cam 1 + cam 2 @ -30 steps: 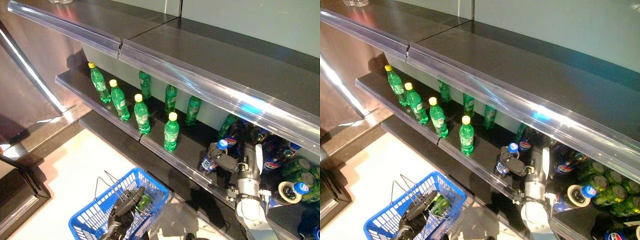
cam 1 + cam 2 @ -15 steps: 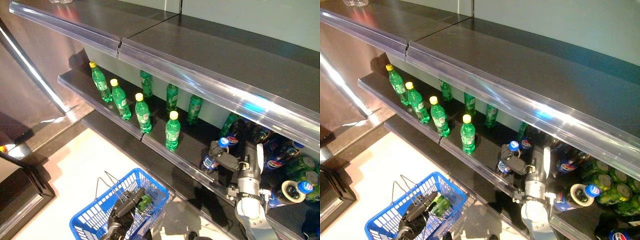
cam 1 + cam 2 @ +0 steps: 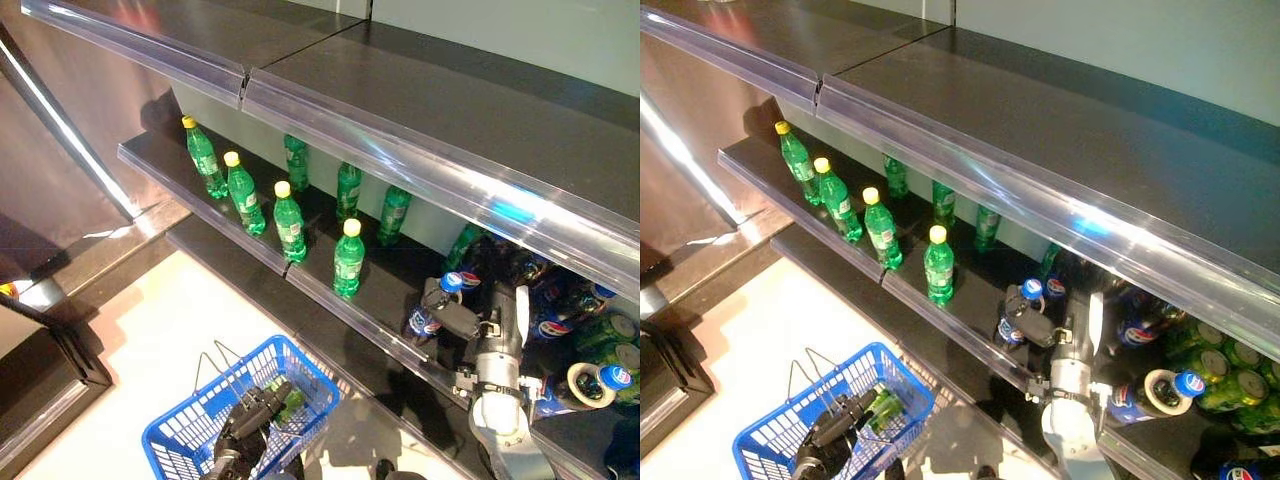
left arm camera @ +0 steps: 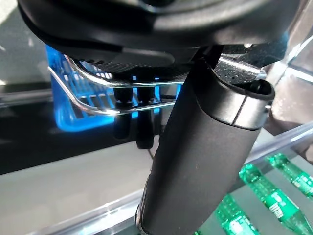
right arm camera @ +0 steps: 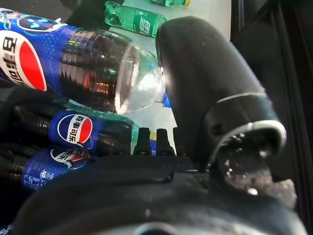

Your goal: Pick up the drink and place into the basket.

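Seemingly upright cola bottle (image 3: 427, 309), cap up, right hand (image 3: 452, 316) open beside it.

back-row bottles (image 3: 346, 190) half-hidden behind rail (image 3: 420, 165)

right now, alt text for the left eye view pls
The robot's right hand is open beside a blue-capped cola bottle on a dark shop shelf. Its left hand holds a blue basket over the floor, and green bottles stand along the shelf.
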You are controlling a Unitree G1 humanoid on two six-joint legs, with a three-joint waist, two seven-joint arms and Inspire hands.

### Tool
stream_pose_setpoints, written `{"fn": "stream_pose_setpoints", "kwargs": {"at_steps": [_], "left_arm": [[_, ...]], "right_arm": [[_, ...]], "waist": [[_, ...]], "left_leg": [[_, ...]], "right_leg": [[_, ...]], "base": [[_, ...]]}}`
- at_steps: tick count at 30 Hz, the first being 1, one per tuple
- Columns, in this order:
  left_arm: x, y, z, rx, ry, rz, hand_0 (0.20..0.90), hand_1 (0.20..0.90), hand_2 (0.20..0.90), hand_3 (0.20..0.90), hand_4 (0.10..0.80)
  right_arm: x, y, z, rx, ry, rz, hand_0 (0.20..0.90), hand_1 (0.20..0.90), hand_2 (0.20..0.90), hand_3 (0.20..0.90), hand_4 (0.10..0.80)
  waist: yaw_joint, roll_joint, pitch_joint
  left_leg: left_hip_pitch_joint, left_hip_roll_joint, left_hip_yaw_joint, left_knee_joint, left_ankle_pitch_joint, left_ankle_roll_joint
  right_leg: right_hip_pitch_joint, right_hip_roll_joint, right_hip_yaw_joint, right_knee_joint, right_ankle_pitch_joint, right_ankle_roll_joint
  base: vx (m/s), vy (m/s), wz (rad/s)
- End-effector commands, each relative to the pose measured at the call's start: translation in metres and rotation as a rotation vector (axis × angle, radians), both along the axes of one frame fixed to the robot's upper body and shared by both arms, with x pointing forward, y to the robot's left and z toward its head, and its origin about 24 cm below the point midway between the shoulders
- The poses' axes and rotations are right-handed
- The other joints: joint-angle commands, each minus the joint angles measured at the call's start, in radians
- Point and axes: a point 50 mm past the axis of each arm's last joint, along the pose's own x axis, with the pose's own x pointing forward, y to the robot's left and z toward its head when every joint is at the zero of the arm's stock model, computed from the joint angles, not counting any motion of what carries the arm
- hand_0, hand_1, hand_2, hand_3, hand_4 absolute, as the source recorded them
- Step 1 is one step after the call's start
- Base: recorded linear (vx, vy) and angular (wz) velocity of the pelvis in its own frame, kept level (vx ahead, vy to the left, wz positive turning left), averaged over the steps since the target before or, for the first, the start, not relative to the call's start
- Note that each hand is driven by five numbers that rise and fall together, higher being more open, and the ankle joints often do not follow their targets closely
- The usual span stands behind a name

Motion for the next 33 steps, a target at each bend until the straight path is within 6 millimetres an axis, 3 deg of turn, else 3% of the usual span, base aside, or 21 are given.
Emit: {"fn": "stream_pose_setpoints", "kwargs": {"at_steps": [1,21,33], "left_arm": [[0.053,0.008,0.065,0.054,-0.459,-0.097,0.3,0.3,0.3,0.2,0.1],[0.052,0.008,0.063,0.056,-0.457,-0.1,0.3,0.3,0.3,0.2,0.1],[0.054,0.009,0.065,0.058,-0.459,-0.104,0.3,0.3,0.3,0.2,0.1]], "right_arm": [[0.0,-0.004,0.013,0.02,-0.091,-0.035,0.9,0.9,0.9,0.9,0.8],[0.0,0.001,0.009,0.011,-0.067,0.036,0.9,0.9,0.9,0.9,0.8],[0.0,-0.004,-0.006,-0.009,0.029,-0.02,0.9,0.9,0.9,0.9,0.8]], "waist": [[0.046,-0.031,-0.033],[0.049,-0.031,-0.032],[0.054,-0.033,-0.026]], "left_leg": [[-0.051,0.077,-0.062,0.214,-0.1,-0.046],[-0.056,0.08,-0.065,0.213,-0.092,-0.049],[-0.066,0.079,-0.073,0.222,-0.091,-0.05]], "right_leg": [[-0.101,-0.172,-0.061,0.035,0.198,0.115],[-0.106,-0.173,-0.068,0.047,0.195,0.112],[-0.11,-0.178,-0.074,0.052,0.197,0.114]], "base": [[0.0,0.0,0.0],[-0.002,0.001,0.01],[-0.001,0.0,0.01]]}}
